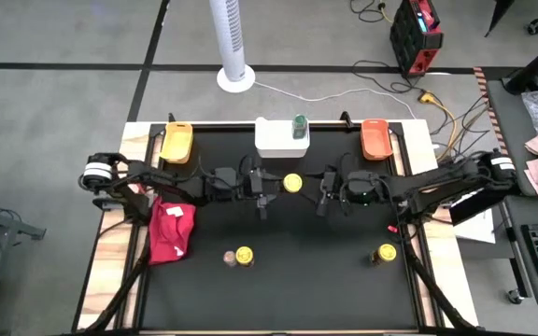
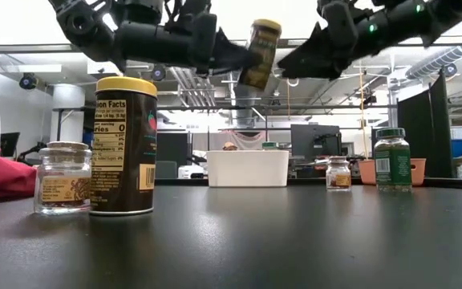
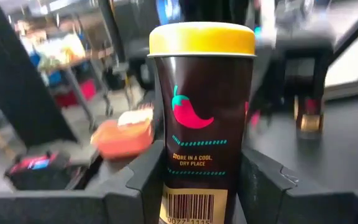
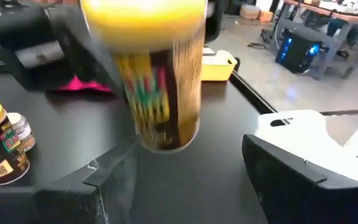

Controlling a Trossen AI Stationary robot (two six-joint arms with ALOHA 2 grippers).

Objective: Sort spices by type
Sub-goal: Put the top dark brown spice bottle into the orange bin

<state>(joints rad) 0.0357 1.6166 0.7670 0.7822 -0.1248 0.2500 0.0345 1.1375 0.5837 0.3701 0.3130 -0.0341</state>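
Note:
A dark spice jar with a yellow lid (image 1: 292,183) hangs in the air above the table's middle, held by my left gripper (image 1: 271,189), which is shut on it. In the low view the jar (image 2: 261,50) tilts between both arms. My right gripper (image 1: 323,194) is open just right of the jar, and its fingers (image 4: 284,165) stand spread below and around it without touching. A green-lid jar (image 1: 299,126) stands at the white tray (image 1: 274,142). A yellow-lid jar (image 1: 244,256) and a small clear jar (image 1: 229,257) stand near the front. Another jar (image 1: 386,253) stands at the front right. My left gripper pinches the jar's lower body (image 3: 194,186) between its two fingers (image 3: 145,177), one on each side. It comes in about level from the table's left. The jar is lifted clear of the table and tilts, its yellow lid (image 2: 266,26) uppermost.
A yellow tray (image 1: 176,142) and an orange tray (image 1: 374,138) sit at the far edge beside the white tray. A red cloth (image 1: 169,231) lies at the left. In the low view a green-lid jar (image 2: 392,158) and a small jar (image 2: 338,172) stand to the right.

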